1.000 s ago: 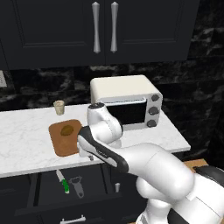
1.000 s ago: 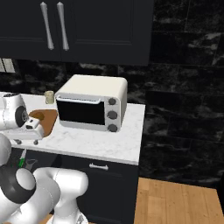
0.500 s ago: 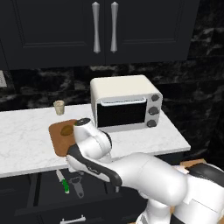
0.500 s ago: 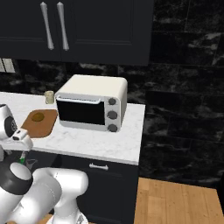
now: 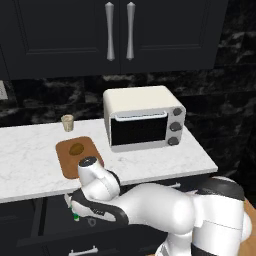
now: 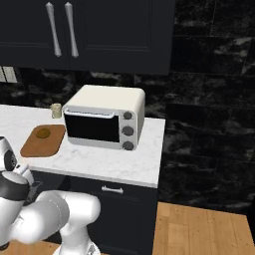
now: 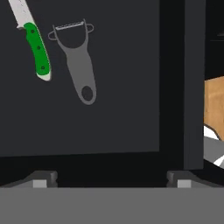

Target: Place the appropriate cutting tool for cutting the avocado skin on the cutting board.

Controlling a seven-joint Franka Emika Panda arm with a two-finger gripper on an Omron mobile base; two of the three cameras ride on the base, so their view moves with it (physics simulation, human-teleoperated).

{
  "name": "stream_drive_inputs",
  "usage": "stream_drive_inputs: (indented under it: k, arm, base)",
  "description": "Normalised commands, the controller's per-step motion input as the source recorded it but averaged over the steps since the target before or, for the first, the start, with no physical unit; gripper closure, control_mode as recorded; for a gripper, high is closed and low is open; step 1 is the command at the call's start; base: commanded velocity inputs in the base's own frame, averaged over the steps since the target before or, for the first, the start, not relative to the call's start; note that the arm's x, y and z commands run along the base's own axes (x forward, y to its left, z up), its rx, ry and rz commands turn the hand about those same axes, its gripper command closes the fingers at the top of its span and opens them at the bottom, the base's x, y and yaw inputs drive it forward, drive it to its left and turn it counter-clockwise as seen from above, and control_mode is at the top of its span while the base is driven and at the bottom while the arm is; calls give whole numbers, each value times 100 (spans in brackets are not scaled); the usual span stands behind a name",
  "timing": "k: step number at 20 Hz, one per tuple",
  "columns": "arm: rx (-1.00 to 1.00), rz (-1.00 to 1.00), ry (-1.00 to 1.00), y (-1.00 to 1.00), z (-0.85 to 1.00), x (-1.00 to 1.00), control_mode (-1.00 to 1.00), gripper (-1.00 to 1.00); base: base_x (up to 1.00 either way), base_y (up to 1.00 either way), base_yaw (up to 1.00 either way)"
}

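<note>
Dark drawer floor held the knife (image 7: 37, 50) beside the peeler (image 7: 77, 61); the claw (image 7: 111, 178), spread wide and empty, had grasped nothing; pickup and placing on the cutting board (image 5: 77, 157) remained.

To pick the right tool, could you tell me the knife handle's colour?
Bright green knife handle, clearest in the hand view.

- Readable text, labels, brands, numbers, signs: none in any view.
- Toaster oven (image 5: 143, 123): front, window and three knobs carry no legible marking.
- Cabinet doors (image 5: 120, 35): plain, no lettering.
- Knife (image 7: 34, 41): green handle and blade bear no legible mark; three dark dots on the handle only.
- Peeler (image 7: 78, 61): grey, unmarked.
- Cutting board (image 5: 77, 156) and cup (image 5: 67, 122): no label visible.
</note>
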Motion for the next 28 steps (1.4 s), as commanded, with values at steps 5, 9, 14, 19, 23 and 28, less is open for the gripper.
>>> stream_drive_inputs:
  k: [5,9,14,19,23,28]
  arm:
    - [0,0,0,22,-34,-2,-100,-100]
    - [0,0,3,4,-35,-29,-100,-100]
    - [0,0,1,0,-24,-49,-100,-100]
    - [3,-3,6,0,10,-88,-100,-100]
    - [4,-5,16,0,17,-100,-100,-100]
    - [4,-4,18,10,0,-59,-100,-100]
  base:
    - [0,0,0]
    - [0,0,0]
    - [0,0,0]
    - [0,0,0]
    - [0,0,0]
    - [0,0,0]
